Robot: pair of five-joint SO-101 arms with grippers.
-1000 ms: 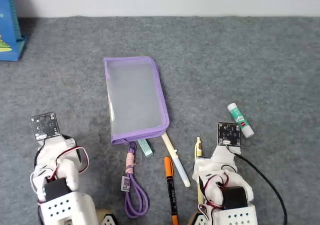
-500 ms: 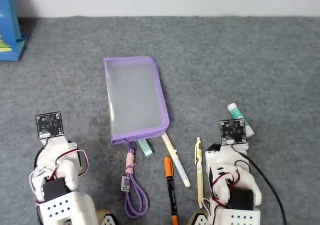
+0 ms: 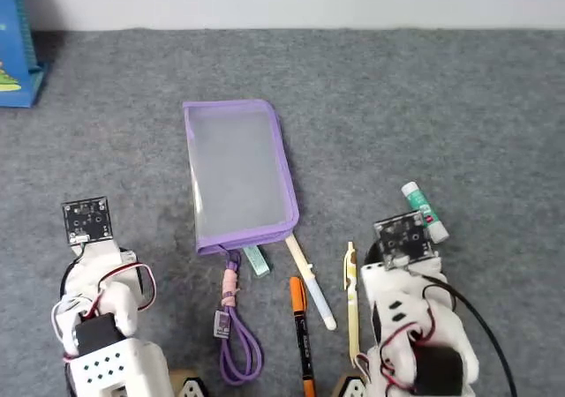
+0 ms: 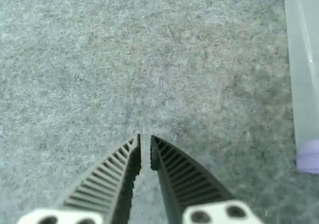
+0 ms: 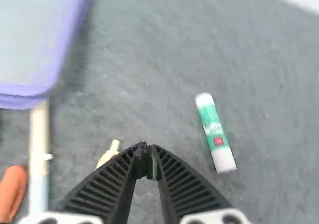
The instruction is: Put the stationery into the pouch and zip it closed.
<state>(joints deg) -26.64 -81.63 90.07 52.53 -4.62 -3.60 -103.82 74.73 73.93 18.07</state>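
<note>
Print on the green-labelled white glue stick (image 3: 424,211) is too small to read. The purple-edged clear pouch (image 3: 237,172) lies flat mid-tabletop (image 3: 397,97). The right gripper (image 5: 148,152) has shifted right, uncovering a yellow pen (image 3: 351,304). Its fingers and the left gripper (image 4: 145,140) fingers are pressed together, empty.

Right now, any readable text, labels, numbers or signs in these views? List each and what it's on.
Nothing here can be read as text.
glue stick: green label with a red patch, print too blurred to read.
blue box: coloured graphics, cut off by the picture's edge, no legible words.
tag on the strap of the pouch: too small to read.
</note>
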